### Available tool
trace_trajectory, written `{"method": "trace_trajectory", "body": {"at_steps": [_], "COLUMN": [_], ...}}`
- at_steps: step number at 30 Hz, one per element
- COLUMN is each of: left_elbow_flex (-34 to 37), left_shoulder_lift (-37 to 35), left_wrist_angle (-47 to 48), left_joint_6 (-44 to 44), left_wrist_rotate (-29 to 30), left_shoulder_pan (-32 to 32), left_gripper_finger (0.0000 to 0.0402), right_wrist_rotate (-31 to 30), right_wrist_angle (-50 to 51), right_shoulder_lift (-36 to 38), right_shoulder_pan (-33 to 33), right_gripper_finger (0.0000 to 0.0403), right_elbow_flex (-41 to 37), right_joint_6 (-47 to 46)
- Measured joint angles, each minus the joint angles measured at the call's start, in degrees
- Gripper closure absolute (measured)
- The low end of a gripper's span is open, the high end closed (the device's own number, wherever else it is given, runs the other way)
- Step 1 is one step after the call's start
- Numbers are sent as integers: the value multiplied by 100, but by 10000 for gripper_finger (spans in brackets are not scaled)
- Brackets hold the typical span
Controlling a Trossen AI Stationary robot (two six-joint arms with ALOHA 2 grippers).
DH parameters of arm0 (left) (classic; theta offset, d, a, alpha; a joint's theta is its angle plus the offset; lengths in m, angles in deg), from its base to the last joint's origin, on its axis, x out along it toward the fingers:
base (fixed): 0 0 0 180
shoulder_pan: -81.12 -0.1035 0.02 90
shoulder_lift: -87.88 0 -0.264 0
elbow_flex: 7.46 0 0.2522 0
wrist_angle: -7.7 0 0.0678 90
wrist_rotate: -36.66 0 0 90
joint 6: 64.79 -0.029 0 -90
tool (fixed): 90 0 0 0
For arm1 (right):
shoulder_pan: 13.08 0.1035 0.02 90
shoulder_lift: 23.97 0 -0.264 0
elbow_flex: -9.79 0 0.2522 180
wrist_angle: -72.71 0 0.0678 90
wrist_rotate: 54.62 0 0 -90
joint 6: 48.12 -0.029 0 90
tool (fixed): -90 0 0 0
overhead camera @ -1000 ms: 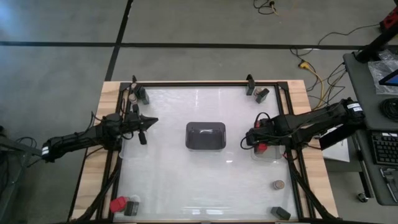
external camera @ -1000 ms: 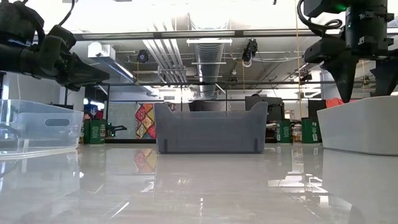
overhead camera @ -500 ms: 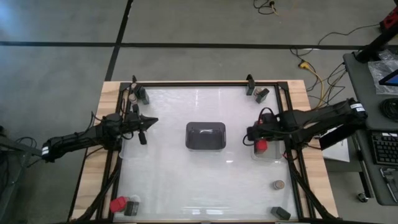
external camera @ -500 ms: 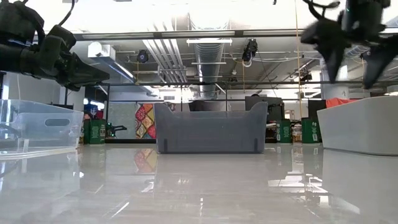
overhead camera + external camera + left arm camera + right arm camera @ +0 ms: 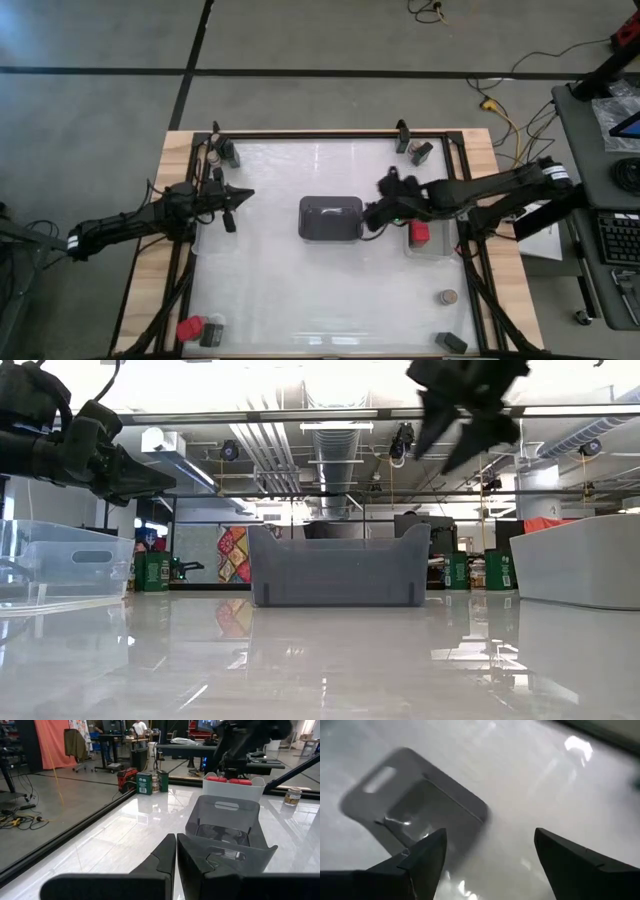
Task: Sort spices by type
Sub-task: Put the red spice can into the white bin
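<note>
- The table (image 5: 300, 300), glossy white inside a dark frame, carries everything; the spices sit out at its corners, well apart from the containers in the middle, so each has to be fetched in
- The dark tray (image 5: 331, 217) stands at the centre, between both arms, probably so either can reach it; the high view shows it bare inside, while the low view gives only its grey wall
- The clear tray (image 5: 432, 243) lies just right of the dark tray and holds a red block (image 5: 419, 232); the left wrist view, looking across, shows two red tops in it, which the high view does not separate
- The right gripper (image 5: 372, 218) hangs in the air at the dark tray's right edge, fingers spread wide with nothing between them, as its own wrist view confirms; I judge it free to fetch another piece
- The left gripper (image 5: 232, 205) waits over the table's left side, fingers pressed together and empty, seen plainly in its wrist view
- Loose pieces, high view only: a red block (image 5: 188, 328) with a dark block (image 5: 211, 334) at the near-left corner, a tan-topped jar (image 5: 448, 297) and a dark block (image 5: 452, 343) near-right
- Far corners hold small dark pieces (image 5: 420, 152), too small to identify
</note>
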Motion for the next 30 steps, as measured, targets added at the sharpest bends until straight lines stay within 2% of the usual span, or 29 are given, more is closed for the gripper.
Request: {"method": "trace_trajectory", "body": {"at_steps": [3, 7, 9, 13, 19, 30], "left_elbow_flex": [-2, 0, -1, 0, 0, 0], "left_shoulder_lift": [0, 0, 0, 0, 0, 0], "left_wrist_angle": [2, 1, 2, 2, 0, 1], "left_joint_6": [0, 0, 0, 0, 0, 0], "left_wrist_rotate": [-2, -1, -1, -2, -2, -2], "left_shoulder_pan": [0, -2, 0, -1, 0, -2], "left_gripper_finger": [401, 401, 401, 401, 401, 401], "right_wrist_rotate": [-66, -145, -145, -130, -117, -128], "right_wrist_angle": [-770, -1364, -1606, -2140, -3129, -3497], "right_shoulder_lift": [-302, -685, -866, -1171, -1376, -1579], "right_shoulder_pan": [-11, -5, 4, 134, 677, 1649], "right_gripper_finger": [105, 105, 110, 122, 143, 150], "right_elbow_flex": [184, 474, 513, 498, 498, 495], "right_joint_6": [1003, 2426, 2855, 3401, 4117, 4374]}}
